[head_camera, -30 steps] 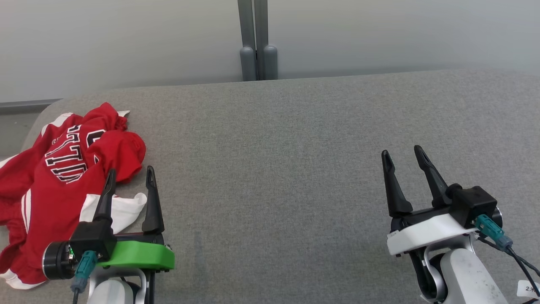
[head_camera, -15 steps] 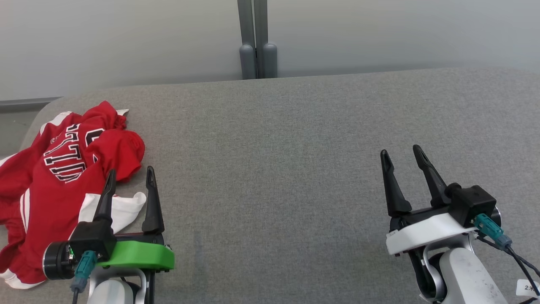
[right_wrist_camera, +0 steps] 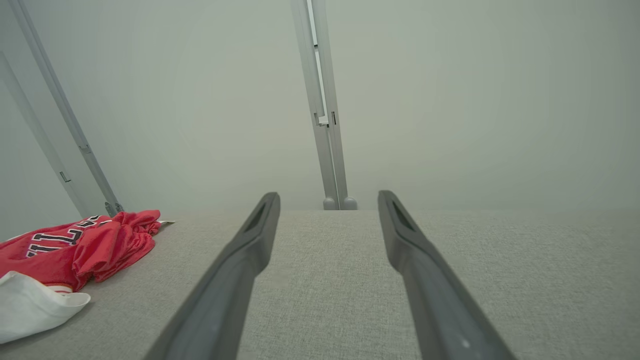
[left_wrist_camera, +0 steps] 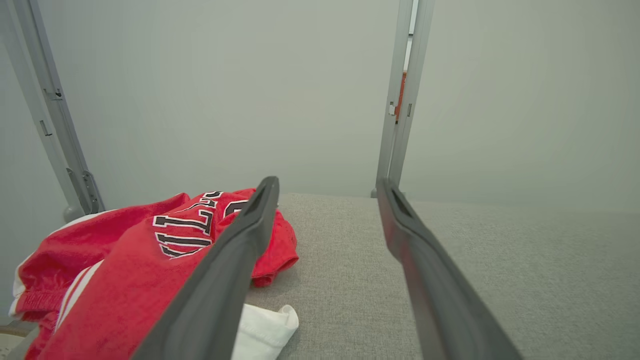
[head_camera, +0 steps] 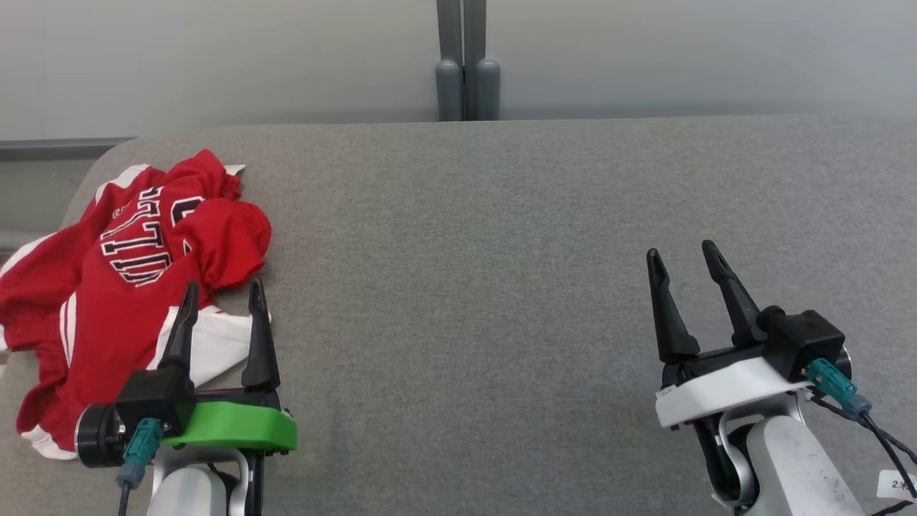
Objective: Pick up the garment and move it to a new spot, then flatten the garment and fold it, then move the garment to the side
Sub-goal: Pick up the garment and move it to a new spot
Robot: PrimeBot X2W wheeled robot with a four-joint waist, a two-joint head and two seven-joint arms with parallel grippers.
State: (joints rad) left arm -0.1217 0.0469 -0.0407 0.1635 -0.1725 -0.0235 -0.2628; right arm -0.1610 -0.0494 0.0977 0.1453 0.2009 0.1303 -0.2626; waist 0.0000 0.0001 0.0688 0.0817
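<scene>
Lying crumpled at the left end of the grey tabletop [head_camera: 466, 287], red-and-white garment [head_camera: 107, 301] with black lettering, left gripper [head_camera: 222, 290] above its white edge, fingers spread and empty, right gripper [head_camera: 680, 251] well apart, likewise spread.

Partial block lettering on the red garment [head_camera: 93, 315], plus a scrap of writing on a small white tag [head_camera: 897, 488].
Black, white-edged capitals [head_camera: 143, 247] across the crumpled cloth, folded over and seen at a slant. Legible only as strokes like "LL" beside a rounded letter or digit, not as a whole word. Smaller print above them, too fine to make out. Something like "2X" on the tag at the lower right edge of the head view, cut off there.
</scene>
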